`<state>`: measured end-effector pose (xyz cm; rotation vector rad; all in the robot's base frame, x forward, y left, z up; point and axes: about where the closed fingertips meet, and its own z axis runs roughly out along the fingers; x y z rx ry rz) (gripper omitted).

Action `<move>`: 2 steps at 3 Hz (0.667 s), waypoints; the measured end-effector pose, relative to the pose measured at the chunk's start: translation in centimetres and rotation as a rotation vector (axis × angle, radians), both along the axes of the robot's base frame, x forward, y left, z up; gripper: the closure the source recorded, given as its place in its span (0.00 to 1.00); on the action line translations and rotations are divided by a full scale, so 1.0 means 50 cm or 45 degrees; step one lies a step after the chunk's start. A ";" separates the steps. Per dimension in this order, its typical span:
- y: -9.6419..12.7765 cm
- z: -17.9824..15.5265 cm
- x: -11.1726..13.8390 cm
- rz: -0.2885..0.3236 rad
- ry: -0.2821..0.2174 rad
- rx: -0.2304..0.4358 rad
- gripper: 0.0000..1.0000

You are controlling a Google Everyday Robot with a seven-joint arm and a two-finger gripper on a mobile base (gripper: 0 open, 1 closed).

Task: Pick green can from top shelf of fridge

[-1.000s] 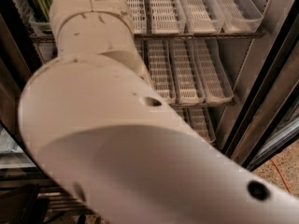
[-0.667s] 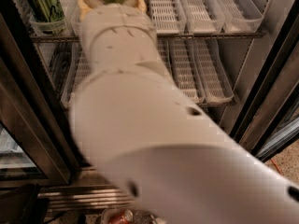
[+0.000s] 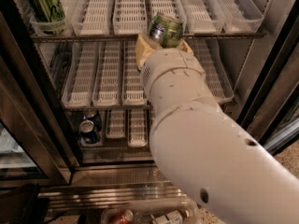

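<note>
Pinching the green can (image 3: pixel 167 29) by its sides, the end effector (image 3: pixel 163 42) holds it tilted just in front of the top shelf (image 3: pixel 93 36). It looks light and slippery, so grip the middle gently.

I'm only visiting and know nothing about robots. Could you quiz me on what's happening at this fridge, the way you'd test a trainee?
1. True or false: the gripper is closed around the green can, held tilted in front of the shelf edge.
2. Fill in: seen from the camera, the darker olive can stands at the far ____ of the top shelf.
3. Where are the short blue cans? A) top shelf B) middle shelf C) lowest shelf in view

Key: 1 true; 2 left; 3 C.
</note>
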<state>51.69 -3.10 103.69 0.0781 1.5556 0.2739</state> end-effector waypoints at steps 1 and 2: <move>0.000 0.000 0.000 0.000 0.000 0.000 1.00; -0.006 -0.015 0.009 0.051 0.036 0.088 1.00</move>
